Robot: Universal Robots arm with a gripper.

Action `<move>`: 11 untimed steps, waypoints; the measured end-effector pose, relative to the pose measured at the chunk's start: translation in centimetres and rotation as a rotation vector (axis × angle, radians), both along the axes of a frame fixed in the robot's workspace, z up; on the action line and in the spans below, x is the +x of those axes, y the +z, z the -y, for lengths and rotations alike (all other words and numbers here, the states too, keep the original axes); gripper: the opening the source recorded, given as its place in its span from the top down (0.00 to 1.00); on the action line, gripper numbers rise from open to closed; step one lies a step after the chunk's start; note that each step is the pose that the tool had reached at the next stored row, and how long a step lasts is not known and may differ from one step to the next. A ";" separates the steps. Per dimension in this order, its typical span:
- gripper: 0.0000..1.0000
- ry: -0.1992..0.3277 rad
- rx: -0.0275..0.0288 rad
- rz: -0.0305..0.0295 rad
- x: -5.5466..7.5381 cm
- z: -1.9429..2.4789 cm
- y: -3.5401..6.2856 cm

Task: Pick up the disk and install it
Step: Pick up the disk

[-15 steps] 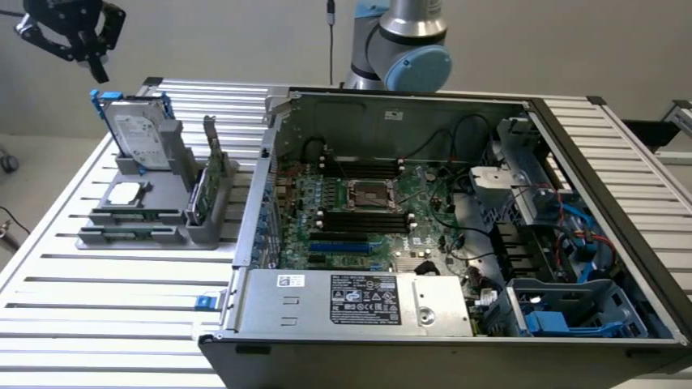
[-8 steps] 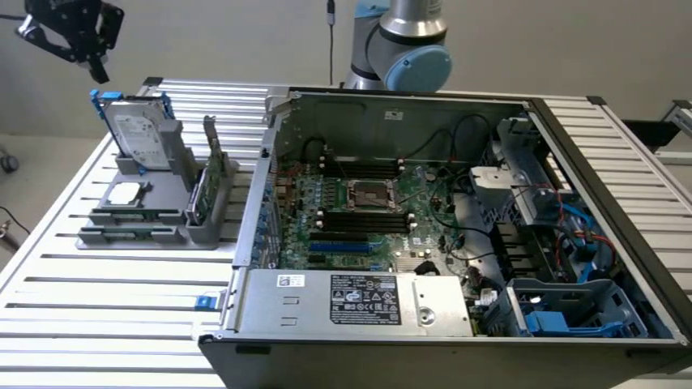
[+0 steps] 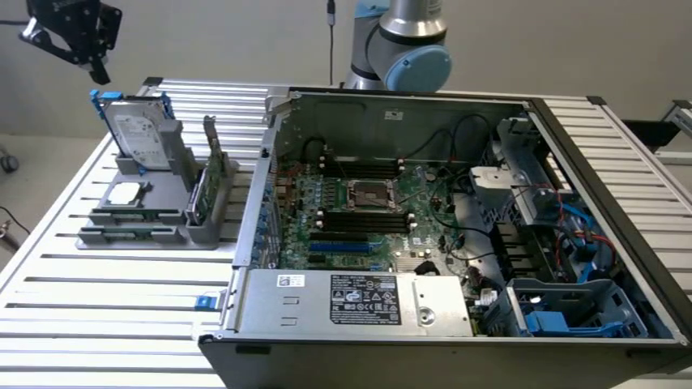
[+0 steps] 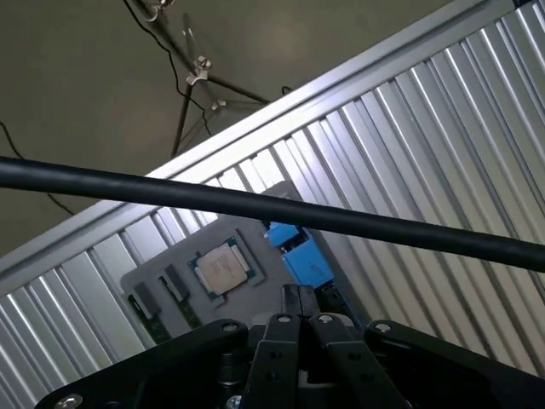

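The disk (image 3: pixel 141 136), a silver-grey drive with a white label in a blue carrier, stands upright in a grey holder (image 3: pixel 162 223) on the slatted table at the exterior view's left. My gripper (image 3: pixel 99 73) hangs in the air above and slightly behind it, shut and holding nothing. In the wrist view the shut gripper (image 4: pixel 300 296) points down at the disk's blue carrier (image 4: pixel 295 249), well clear of it.
The holder also carries a small silver chip (image 3: pixel 126 192) (image 4: pixel 223 268) and an upright green circuit stick (image 3: pixel 212 166). An open computer case (image 3: pixel 433 203) stands beside it, with a blue-trimmed drive bay (image 3: pixel 573 312) at its near right corner. A black cable (image 4: pixel 255 204) crosses the wrist view.
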State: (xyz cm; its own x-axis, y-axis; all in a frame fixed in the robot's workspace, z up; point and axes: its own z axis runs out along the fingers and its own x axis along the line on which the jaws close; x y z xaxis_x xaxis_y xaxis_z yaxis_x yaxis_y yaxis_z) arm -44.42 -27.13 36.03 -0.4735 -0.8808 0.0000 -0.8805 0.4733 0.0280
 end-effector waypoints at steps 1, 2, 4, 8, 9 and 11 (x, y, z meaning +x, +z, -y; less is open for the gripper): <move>0.89 0.011 0.0010 0.0003 0.0 -0.02 -0.03; 0.89 0.021 0.0018 0.0011 0.0 -0.06 -0.08; 0.89 0.041 0.0031 0.0018 0.0 -0.12 -0.13; 0.89 0.074 0.0045 0.0053 -0.1 -0.39 -0.29; 0.89 0.082 0.0048 0.0062 -0.1 -0.46 -0.33; 0.89 0.100 0.0054 0.0072 -0.1 -0.55 -0.38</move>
State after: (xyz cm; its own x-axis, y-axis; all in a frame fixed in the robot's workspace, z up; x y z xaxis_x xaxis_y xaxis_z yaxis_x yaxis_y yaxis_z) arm -44.53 -26.58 35.65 -0.3830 -0.9237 -0.0079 -0.9236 0.3827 0.0238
